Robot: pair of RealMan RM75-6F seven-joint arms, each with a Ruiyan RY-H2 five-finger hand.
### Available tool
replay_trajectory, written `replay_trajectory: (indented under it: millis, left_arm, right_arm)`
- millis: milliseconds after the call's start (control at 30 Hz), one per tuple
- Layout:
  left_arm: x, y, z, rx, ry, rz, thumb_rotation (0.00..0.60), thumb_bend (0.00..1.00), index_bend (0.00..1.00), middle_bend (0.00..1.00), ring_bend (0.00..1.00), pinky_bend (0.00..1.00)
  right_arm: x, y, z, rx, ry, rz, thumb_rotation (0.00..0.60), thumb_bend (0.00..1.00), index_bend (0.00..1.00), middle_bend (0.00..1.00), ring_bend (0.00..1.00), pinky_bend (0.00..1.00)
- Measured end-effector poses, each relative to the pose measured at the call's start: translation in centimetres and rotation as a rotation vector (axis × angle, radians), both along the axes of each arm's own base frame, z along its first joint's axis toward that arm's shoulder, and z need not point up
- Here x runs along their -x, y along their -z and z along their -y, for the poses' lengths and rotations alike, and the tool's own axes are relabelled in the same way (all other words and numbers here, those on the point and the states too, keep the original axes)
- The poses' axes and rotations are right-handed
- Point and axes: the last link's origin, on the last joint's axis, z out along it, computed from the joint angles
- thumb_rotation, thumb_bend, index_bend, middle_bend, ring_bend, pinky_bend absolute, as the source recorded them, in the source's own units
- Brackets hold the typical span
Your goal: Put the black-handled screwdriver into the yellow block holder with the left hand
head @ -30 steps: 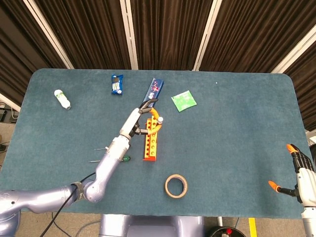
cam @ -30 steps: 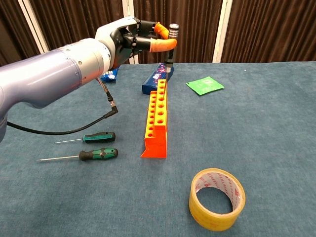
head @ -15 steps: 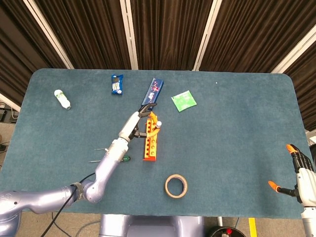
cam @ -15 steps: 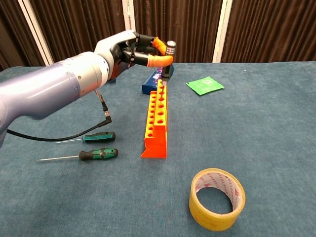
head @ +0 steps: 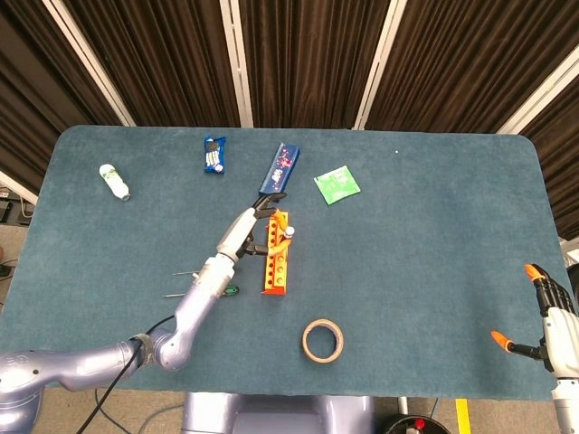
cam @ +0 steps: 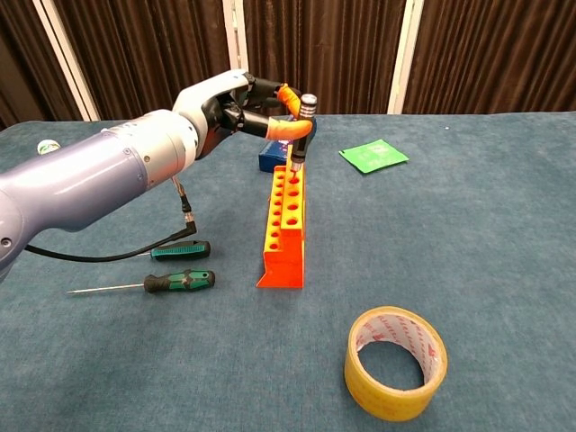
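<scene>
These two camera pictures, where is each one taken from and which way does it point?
Head view: high above the table, looking steeply down; shows the left arm reaching in, left hand at the block holder, and the right hand at the lower right edge.
Chest view: low, at the table's near edge, looking across toward the curtains; shows only the left arm and hand.
Both share: left hand holding the black-handled screwdriver over the holder, the tape roll, the green-handled screwdrivers.

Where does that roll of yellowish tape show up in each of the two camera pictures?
Head view: the tape roll lies low in the middle, near the table's front edge.
Chest view: the tape roll sits at the bottom right, closest to the camera.
Shared landmark: the yellow block holder, beyond the roll and to its left.
</scene>
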Motion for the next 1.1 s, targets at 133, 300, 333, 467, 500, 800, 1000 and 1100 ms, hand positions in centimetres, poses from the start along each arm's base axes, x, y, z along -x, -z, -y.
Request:
replay_trajectory:
  millis: [133,300,333,467,500,800,1000,1100]
  left_arm:
    - [0.3,0.2,-0.1,0.002,-0.005,-0.008,0.6,0.46,0.64,0.08,0.0,0.05]
    - [0.6,0.6,-0.3,0.004,-0.014,-0.017,0.6,0.46,0.64,0.08,0.0,0.05]
    - [0.6,0.7,-0.3,0.005,-0.014,-0.019,0.6,0.47,0.64,0.08,0.0,0.05]
    - [0.7,1.0,-0.3,0.013,-0.019,-0.019,0.6,0.46,0.64,0.08,0.0,0.05]
    - [0.7,1.0,-0.3,0.015,-0.019,-0.019,0.6,0.46,0.64,0.08,0.0,0.05]
    - [0.5,1.1,-0.3,0.018,-0.012,-0.014,0.6,0.46,0.64,0.08,0.0,0.05]
    - [0.7,1.3,-0.2,0.023,-0.014,-0.023,0.6,0.46,0.64,0.08,0.0,0.05]
    - [0.9,1.3,-0.2,0.023,-0.017,-0.023,0.6,0.46,0.64,0.08,0.0,0.05]
  right_arm:
    - [0.0,0.0,0.0,0.001,0.0,0.0,0.6,0.03,0.0,0.0,0.0,0.0]
    - [0.0,0.0,0.0,0.0,-0.002,0.001,0.6,0.03,0.0,0.0,0.0,0.0]
    - [0.0,0.0,0.0,0.0,-0.002,0.001,0.6,0.03,0.0,0.0,0.0,0.0]
    - [0.0,0.0,0.0,0.001,-0.002,0.0,0.6,0.03,0.0,0.0,0.0,0.0]
    - [0.0,0.0,0.0,0.0,-0.002,-0.001,0.6,0.03,0.0,0.0,0.0,0.0]
    - [0.0,0.0,0.0,0.0,-0.002,0.0,0.6,0.03,0.0,0.0,0.0,0.0]
    - [0.0,0.0,0.0,0.001,-0.004,0.0,0.6,0.03,0.0,0.0,0.0,0.0]
    - [0.0,0.0,0.0,0.001,-0.005,0.001,0.6,0.03,0.0,0.0,0.0,0.0]
